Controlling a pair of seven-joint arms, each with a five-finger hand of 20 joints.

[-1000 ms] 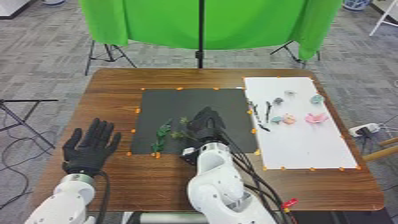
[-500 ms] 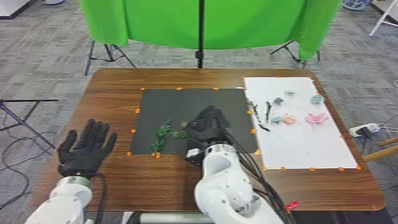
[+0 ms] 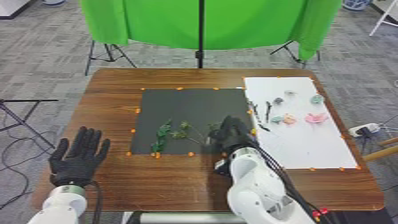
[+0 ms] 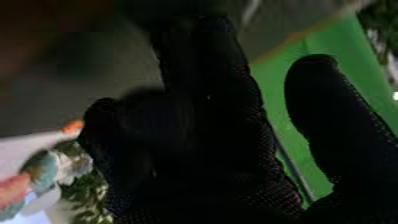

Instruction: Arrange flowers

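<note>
In the head view my right hand [image 3: 233, 136] is over the right edge of the black mat [image 3: 191, 102], next to the white sheet, fingers curled and closed on a thin stem. My left hand [image 3: 78, 159] is open at the table's left side. A leafy green stem [image 3: 163, 136] lies on the mat, and beside it a stem with greenish heads [image 3: 184, 131]. The white sheet [image 3: 306, 147] bears dark twigs [image 3: 268, 111], a pink flower [image 3: 316, 118], a peach flower [image 3: 289, 119] and several bluish ones. In the right wrist view, my right hand [image 4: 213, 130] is near a peach flower [image 4: 12, 189] and green leaves.
Orange tape pieces mark the edges of mat and sheet on the brown table [image 3: 115, 100]. A green cloth [image 3: 151, 25] on stands hangs beyond the far edge. Cables run along my right arm, and a small red item [image 3: 320, 212] is by it.
My right hand has moved right, from over the mat's middle to its right edge, uncovering more of the stem with greenish heads. My left hand has shifted slightly left and back toward the robot.
</note>
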